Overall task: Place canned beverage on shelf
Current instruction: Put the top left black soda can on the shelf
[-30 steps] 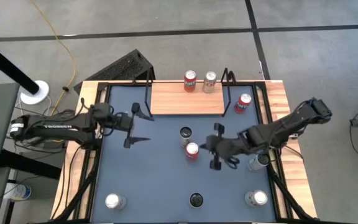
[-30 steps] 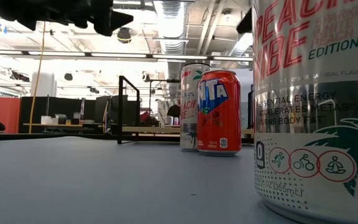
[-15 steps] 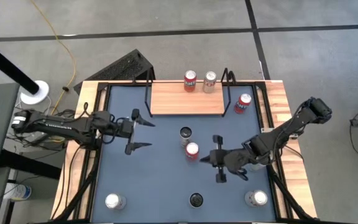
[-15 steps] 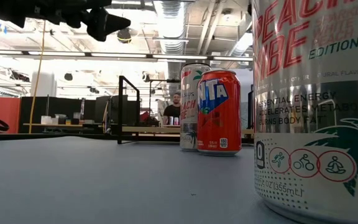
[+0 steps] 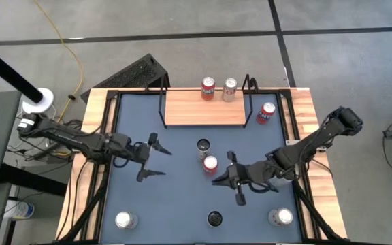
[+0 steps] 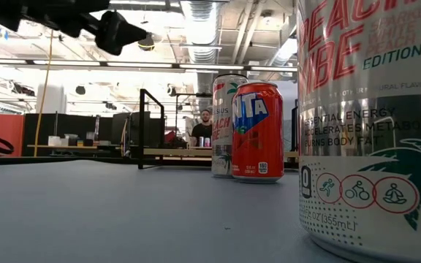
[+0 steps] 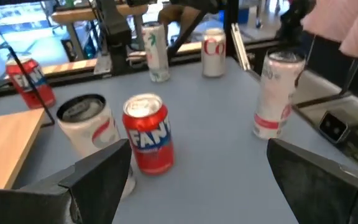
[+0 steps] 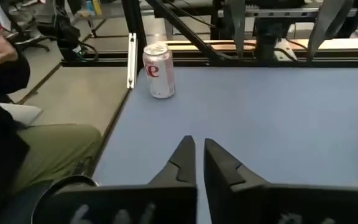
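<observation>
The shelf (image 5: 204, 107), a light-wood board on a black wire frame, sits at the far edge of the blue desk (image 5: 175, 197) with its long axis running side to side, and carries two upright cans at its back edge: a red can (image 5: 208, 88) and a silver can (image 5: 230, 89) just beside it. Near mid-desk an orange-red can (image 5: 210, 165) stands upright, touching or nearly touching a black-topped can (image 5: 203, 147) (both tops face up). The left hand (image 5: 151, 157) hovers left of this pair with fingers spread wide and empty, while the right hand (image 5: 227, 186) is just right of it, fingers nearly together, holding nothing.
</observation>
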Robot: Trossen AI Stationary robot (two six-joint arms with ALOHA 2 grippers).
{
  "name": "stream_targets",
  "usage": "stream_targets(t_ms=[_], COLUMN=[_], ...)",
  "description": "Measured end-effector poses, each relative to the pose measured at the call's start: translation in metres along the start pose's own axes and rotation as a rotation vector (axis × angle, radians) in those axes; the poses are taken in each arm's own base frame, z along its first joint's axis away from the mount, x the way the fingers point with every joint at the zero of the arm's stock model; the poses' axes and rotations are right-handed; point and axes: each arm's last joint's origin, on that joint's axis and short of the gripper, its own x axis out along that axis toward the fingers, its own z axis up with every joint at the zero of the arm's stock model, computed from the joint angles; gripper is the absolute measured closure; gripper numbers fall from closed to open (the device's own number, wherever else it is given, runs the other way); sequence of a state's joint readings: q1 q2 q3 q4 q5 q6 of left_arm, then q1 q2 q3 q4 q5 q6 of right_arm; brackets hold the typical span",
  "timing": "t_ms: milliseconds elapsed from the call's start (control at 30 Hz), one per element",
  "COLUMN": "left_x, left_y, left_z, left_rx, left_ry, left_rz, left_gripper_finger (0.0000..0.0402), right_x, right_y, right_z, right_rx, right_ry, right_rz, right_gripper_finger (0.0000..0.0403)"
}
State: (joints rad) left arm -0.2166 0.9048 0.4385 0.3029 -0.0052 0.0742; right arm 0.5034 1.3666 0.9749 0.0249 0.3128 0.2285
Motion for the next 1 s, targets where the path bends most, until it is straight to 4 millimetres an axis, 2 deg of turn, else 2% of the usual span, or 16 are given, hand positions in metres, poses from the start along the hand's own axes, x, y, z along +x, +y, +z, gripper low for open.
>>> stream_targets(t_ms=[233,433,600,767,1000], left_x=[-0.019,-0.031,-0.038,-0.049,-0.053], left_y=[-0.025,-0.027,-0.020,-0.010,-0.002], left_z=[0.002,0.008,-0.016,-0.024,-0.030], left_rx=[0.079,0.099,0.063,-0.032,-0.105], left_ry=[0.043,-0.009,-0.093,-0.202,-0.167], left_rz=[0.069,0.072,0.125,0.163,0.187], left_gripper_finger=[0.0037,0.0037,0.0038,0.0038,0.0038], right_x=[0.023,0.032,0.029,0.028,0.040], right_y=[0.015,0.043,0.052,0.026,-0.048], right_z=[0.003,0.017,0.024,0.033,0.038], right_rx=[-0.016,-0.122,-0.229,-0.238,-0.175], right_ry=[-0.001,-0.021,0.030,0.072,0.155], right_rz=[0.123,0.220,0.170,-0.016,-0.215], right_gripper_finger=[0.0311,0.0249,0.0202,0.0171,0.0153])
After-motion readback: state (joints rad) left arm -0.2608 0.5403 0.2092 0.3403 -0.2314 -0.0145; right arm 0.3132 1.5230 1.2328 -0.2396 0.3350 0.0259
